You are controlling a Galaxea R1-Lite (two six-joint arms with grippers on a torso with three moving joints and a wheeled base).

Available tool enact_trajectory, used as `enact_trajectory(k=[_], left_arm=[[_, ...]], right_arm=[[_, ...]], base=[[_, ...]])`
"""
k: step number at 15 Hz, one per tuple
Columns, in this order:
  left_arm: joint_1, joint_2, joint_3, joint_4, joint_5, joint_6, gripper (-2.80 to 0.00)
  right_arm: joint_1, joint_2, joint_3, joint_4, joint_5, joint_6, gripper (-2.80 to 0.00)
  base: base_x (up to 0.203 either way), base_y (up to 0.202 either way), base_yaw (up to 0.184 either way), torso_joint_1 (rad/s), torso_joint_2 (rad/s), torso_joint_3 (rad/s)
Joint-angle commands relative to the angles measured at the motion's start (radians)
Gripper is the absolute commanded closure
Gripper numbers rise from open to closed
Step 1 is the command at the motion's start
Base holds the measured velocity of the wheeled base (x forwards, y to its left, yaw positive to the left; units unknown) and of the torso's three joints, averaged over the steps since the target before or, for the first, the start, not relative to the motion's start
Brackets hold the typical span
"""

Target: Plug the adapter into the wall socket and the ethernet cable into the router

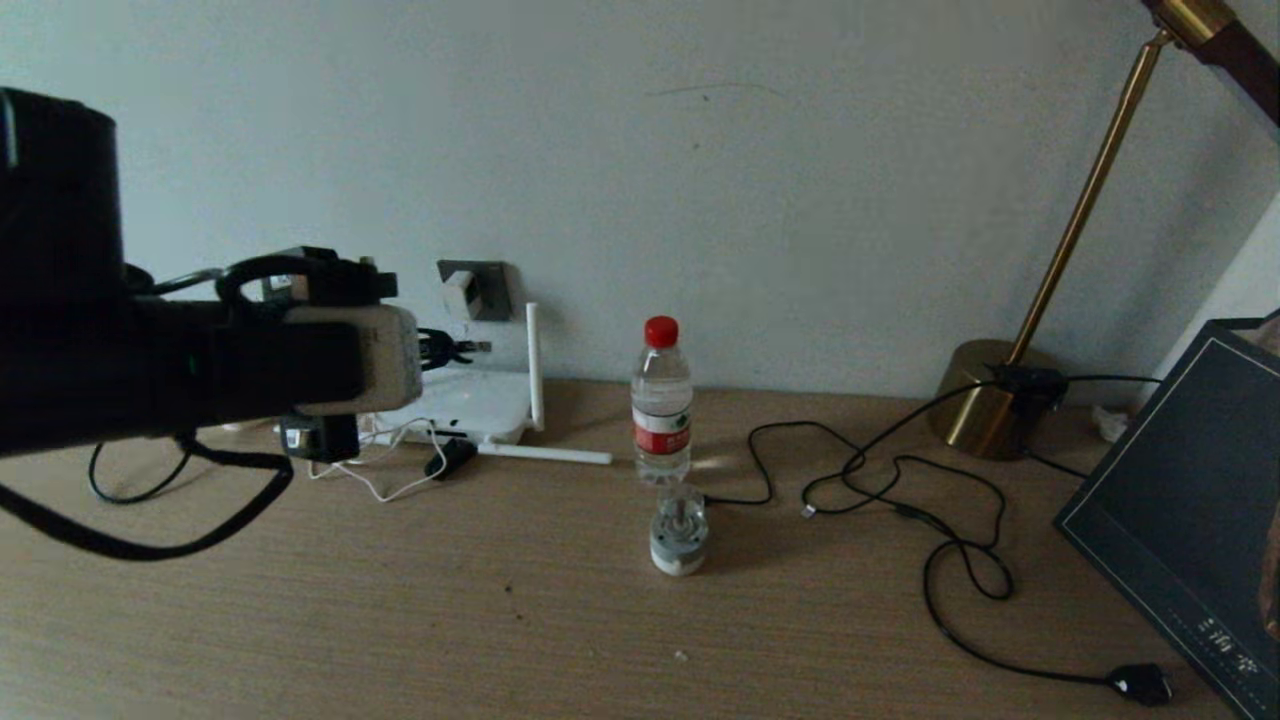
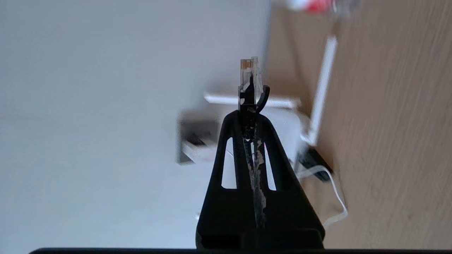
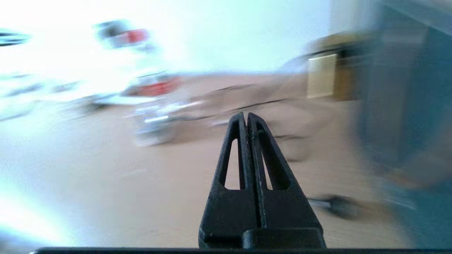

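Left end effector (image 2: 251,116) is clamped on the ethernet cable (image 2: 250,79) just behind its clear plug, so the plug sticks out past the fingertips with its gold contacts visible in the left wrist view. The adapter (image 1: 459,293) looks already seated in the socket (image 1: 480,289) on the wall, so my read is the step in hand is the cable into the router (image 1: 470,400).

How to do it well:
- Line the plug axis up with the port row before closing in. The ports are not resolved in any view, so I can't confirm which face they sit on.
- Check latch-tab orientation first; a flipped plug won't seat.
- Go in straight and slow. The grip is thin and far back, so any side load could pivot the plug between the fingers.
- Keep the trailing cable off the antennas (image 1: 533,365) and the white cord (image 1: 400,480) on the worktop (image 1: 400,620).

Geometry: in the head view the left end effector hangs above the worktop, in front of the router, with the router partly hidden behind it. The wrist view puts router and socket beyond the plug tip, apart from it, no contact yet.

Right end effector (image 3: 247,121) is together, holding nothing, over the worktop on the lamp side.
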Motion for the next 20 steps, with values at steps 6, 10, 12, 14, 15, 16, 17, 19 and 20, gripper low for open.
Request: enact_trajectory(k=[6,10,12,14,15,16,17,19,20], left_arm=[[-0.133,0.017,-0.062,-0.001,-0.003,-0.009,0.0],[-0.185,0.094,-0.122,-0.003,-0.003,-0.015,0.0],[-0.197,0.122,-0.139,-0.016,-0.003,-0.016,0.0],[-0.2,0.147,-0.155,-0.031,-0.005,-0.033,0.0],[-0.203,0.148,-0.153,-0.032,-0.013,-0.056,0.0],[-0.209,0.146,-0.153,-0.032,-0.021,-0.057,0.0],[-0.209,0.146,-0.153,-0.03,-0.024,-0.057,0.0],[-0.223,0.152,-0.15,-0.031,-0.026,-0.055,0.0],[-0.229,0.159,-0.152,-0.032,-0.026,-0.055,0.0]], right_arm=[[0.06,0.76,-0.194,-0.274,0.4,0.08,0.0],[0.26,0.839,-0.249,-0.353,0.36,0.083,0.0],[0.292,0.981,-0.316,-0.389,0.355,0.087,0.0],[0.327,1.133,-0.389,-0.466,0.349,0.099,0.0],[0.353,1.21,-0.444,-0.512,0.347,0.127,0.0],[0.396,1.258,-0.506,-0.557,0.345,0.179,0.0],[0.443,1.287,-0.546,-0.593,0.344,0.225,0.0],[0.499,1.326,-0.593,-0.617,0.341,0.248,0.0],[0.511,1.328,-0.598,-0.618,0.34,0.249,0.0]], base=[[0.0,0.0,0.0,0.0,0.0,0.0],[0.0,0.0,0.0,0.0,0.0,0.0],[0.0,0.0,0.0,0.0,0.0,0.0],[0.0,0.0,0.0,0.0,0.0,0.0],[0.0,0.0,0.0,0.0,0.0,0.0],[0.0,0.0,0.0,0.0,0.0,0.0],[0.0,0.0,0.0,0.0,0.0,0.0],[0.0,0.0,0.0,0.0,0.0,0.0],[0.0,0.0,0.0,0.0,0.0,0.0]])
